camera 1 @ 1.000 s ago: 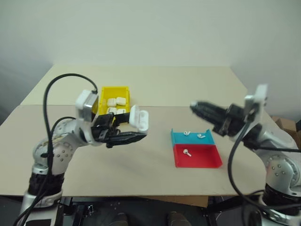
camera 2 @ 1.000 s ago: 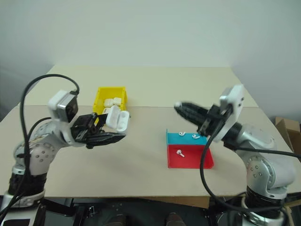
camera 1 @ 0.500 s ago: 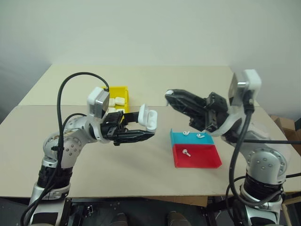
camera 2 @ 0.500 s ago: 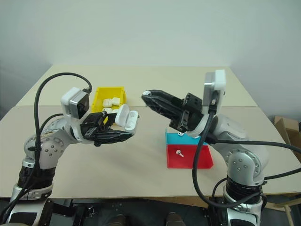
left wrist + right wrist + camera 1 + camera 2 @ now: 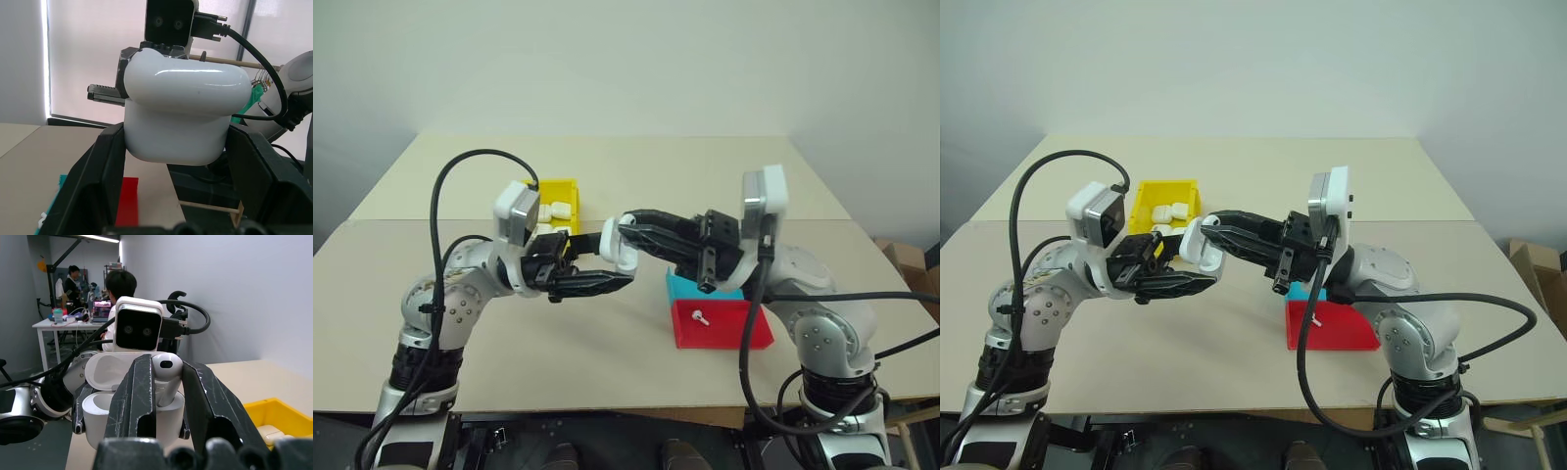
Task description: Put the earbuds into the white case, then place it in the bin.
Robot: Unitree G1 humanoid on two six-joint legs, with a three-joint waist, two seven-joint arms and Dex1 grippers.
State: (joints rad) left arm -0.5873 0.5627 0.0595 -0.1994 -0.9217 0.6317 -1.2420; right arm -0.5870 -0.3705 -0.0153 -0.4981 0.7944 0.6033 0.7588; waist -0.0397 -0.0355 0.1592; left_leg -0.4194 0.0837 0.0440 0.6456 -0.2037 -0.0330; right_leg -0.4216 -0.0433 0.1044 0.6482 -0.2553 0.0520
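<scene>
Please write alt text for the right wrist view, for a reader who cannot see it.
The right gripper holds an earbud just above the open white case, which the left gripper holds from behind. The yellow bin lies lower on the table, and people sit at a desk far behind.

The earbud's (image 5: 165,374) stem — between gripper fingers (image 5: 139,396) (right arm's) — is visible.

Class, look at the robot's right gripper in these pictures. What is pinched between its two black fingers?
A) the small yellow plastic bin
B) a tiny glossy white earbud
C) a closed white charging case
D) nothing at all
B: the right gripper pinches a tiny glossy white earbud just above the open white case held by the left gripper.
</scene>
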